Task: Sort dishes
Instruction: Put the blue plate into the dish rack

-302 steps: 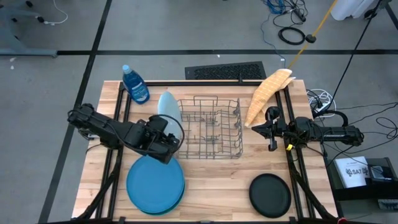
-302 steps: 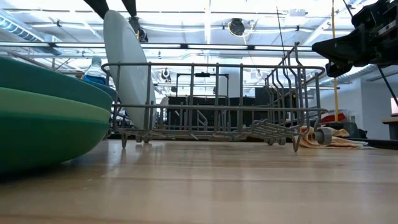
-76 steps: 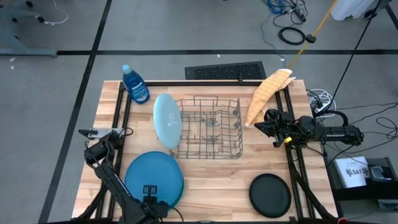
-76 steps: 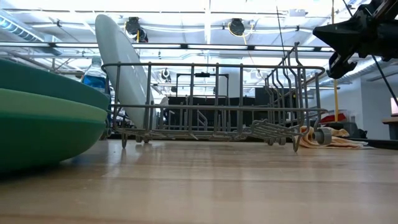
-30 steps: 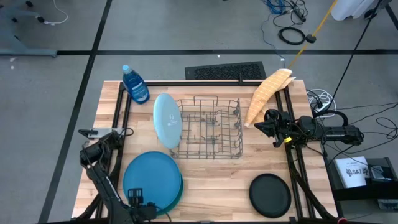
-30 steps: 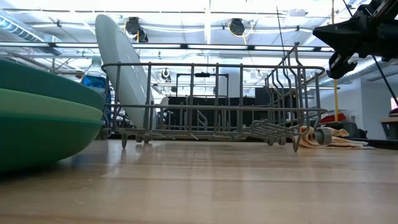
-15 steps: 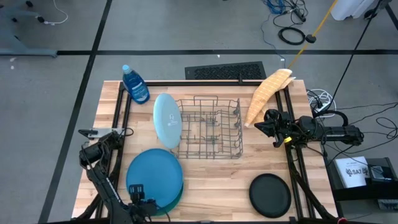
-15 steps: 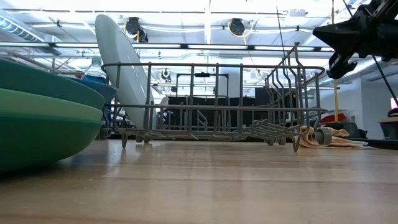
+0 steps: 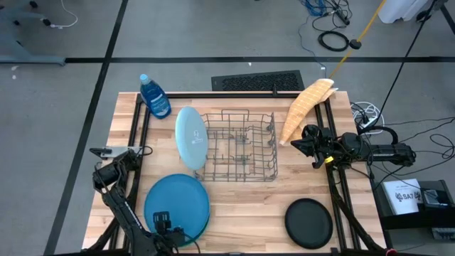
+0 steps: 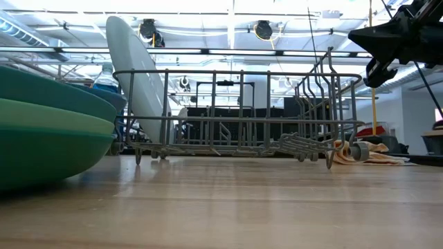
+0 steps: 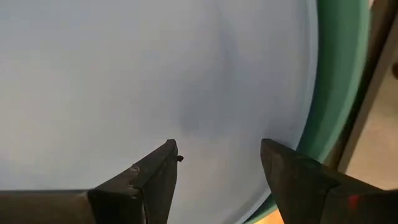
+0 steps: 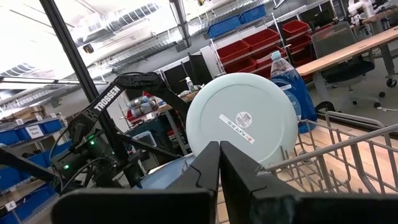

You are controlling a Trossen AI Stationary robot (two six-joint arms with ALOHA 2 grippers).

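A stack of plates lies at the table's near left, with a blue plate [image 9: 178, 201] on top. In the low view the stack shows teal over green [image 10: 48, 131]. My left gripper [image 9: 168, 226] is open at the stack's near rim. Its fingers [image 11: 155, 177] stand over the blue plate [image 11: 155, 74], with a teal rim [image 11: 339, 81] beside it. A light blue plate [image 9: 190, 137] stands on edge in the left end of the grey wire rack [image 9: 240, 146]. A black plate [image 9: 308, 222] lies at the near right. My right gripper [image 9: 311, 146] is shut and empty, right of the rack. My left gripper's open fingers lie close over the near part of the blue plate's top face [image 11: 211, 134], coming from the table's near side. I cannot tell whether they touch it.
A blue soap bottle [image 9: 154, 96] stands at the far left corner. A yellow cloth [image 9: 306, 107] lies at the far right, beside the rack. Bare wood shows between the stack and the black plate.
My left gripper has gone down toward the table's near edge, to the stack's near rim. The top blue plate lies about where it did. My right arm has kept still.
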